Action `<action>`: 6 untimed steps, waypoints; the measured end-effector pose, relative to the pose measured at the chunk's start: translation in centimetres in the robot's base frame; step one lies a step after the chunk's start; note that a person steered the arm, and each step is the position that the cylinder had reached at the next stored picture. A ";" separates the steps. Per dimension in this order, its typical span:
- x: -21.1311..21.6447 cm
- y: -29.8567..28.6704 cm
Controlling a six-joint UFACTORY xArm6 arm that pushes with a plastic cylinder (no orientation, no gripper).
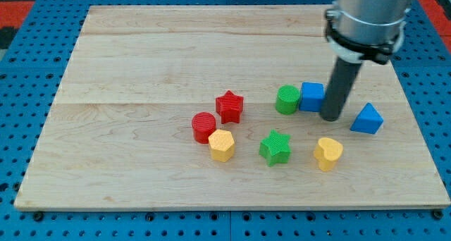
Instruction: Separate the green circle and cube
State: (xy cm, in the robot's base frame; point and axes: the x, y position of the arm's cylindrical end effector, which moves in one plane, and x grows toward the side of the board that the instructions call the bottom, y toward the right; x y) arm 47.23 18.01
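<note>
Presently, the wooden worktop (141, 51) fills most of the frame. The arm (366, 15) enters at upper right; my tip (331, 118), a plain rod with nothing to spread or pinch, sits just right of the blue cube (311, 96). The cube touches the green circle (287, 99), right of centre. A blue triangle (367, 119) lies further right. Below: green star (275, 147), yellow heart (328, 153). Left of centre: red star (230, 106), red circle (204, 126), yellow hexagon (221, 144).
</note>
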 end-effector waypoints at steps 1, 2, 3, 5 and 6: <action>-2.9 2.7; -1.8 -4.7; -2.4 -12.6; -6.0 -16.5; -7.1 -22.8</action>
